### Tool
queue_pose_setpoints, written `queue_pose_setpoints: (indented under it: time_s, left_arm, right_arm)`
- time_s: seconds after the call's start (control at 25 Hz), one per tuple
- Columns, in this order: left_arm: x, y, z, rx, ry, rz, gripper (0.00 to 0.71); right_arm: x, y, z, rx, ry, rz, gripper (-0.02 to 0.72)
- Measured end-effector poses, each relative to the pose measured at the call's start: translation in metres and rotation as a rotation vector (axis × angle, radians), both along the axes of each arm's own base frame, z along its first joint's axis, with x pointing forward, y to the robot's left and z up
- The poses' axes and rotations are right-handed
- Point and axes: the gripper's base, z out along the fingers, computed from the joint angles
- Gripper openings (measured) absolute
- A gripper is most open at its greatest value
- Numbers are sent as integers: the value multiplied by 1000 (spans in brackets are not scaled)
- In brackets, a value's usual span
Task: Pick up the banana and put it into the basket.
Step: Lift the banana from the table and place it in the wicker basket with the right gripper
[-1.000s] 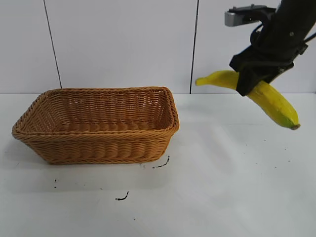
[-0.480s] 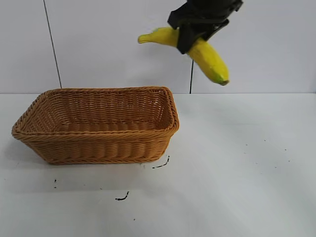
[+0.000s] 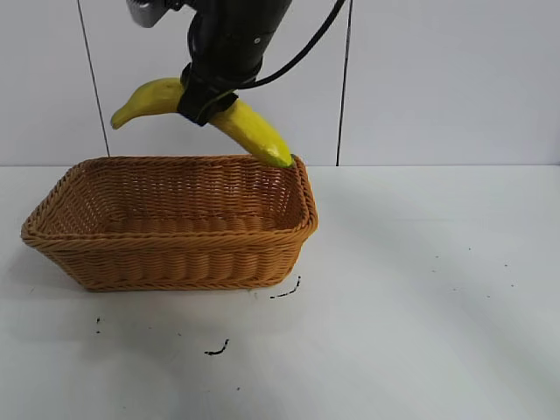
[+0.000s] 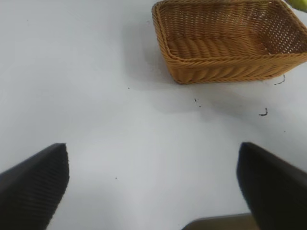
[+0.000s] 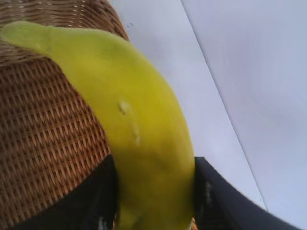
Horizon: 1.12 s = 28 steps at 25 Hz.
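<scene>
My right gripper (image 3: 210, 101) is shut on the banana (image 3: 249, 131), a long yellow fruit with greenish tips, and holds it in the air over the back of the basket (image 3: 175, 254). The banana's lower tip hangs just above the basket's back right rim. In the right wrist view the banana (image 5: 139, 124) fills the space between my black fingers (image 5: 220, 201), with the woven basket (image 5: 43, 120) beneath. My left gripper (image 4: 153, 182) is open and empty above bare table, well away from the basket (image 4: 230, 67). The left arm does not show in the exterior view.
The light brown wicker basket stands on a white table (image 3: 420, 289). Small black marks (image 3: 217, 350) lie on the table in front of the basket. A white wall rises behind the table.
My right gripper has carried the banana from the right side, up and leftward, and now down to just above the basket's back edge. The basket has not moved.
</scene>
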Motion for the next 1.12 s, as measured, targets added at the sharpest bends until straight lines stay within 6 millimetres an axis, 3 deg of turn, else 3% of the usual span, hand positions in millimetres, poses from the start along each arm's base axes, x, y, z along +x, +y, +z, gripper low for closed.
queue_pose_setpoints:
  time_s: [0.64, 0.68, 0.76, 0.84, 0.92, 1.12]
  left_arm:
    - [0, 0, 0, 1, 0, 0, 690]
    - [0, 0, 0, 1, 0, 0, 690]
    - [0, 0, 0, 1, 0, 0, 690]
    - [0, 0, 0, 1, 0, 0, 690]
    - [0, 0, 0, 1, 0, 0, 690]
    - [0, 0, 0, 1, 0, 0, 690]
  right_arm:
    - [2, 7, -17, 51, 28, 17, 316]
    - [2, 8, -17, 58, 31, 15, 358]
    - [2, 9, -17, 71, 32, 12, 532]
    - [2, 10, -16, 91, 29, 5, 632]
    - [2, 10, -16, 109, 40, -16, 672]
    - [5, 9, -2, 239, 150, -211, 692]
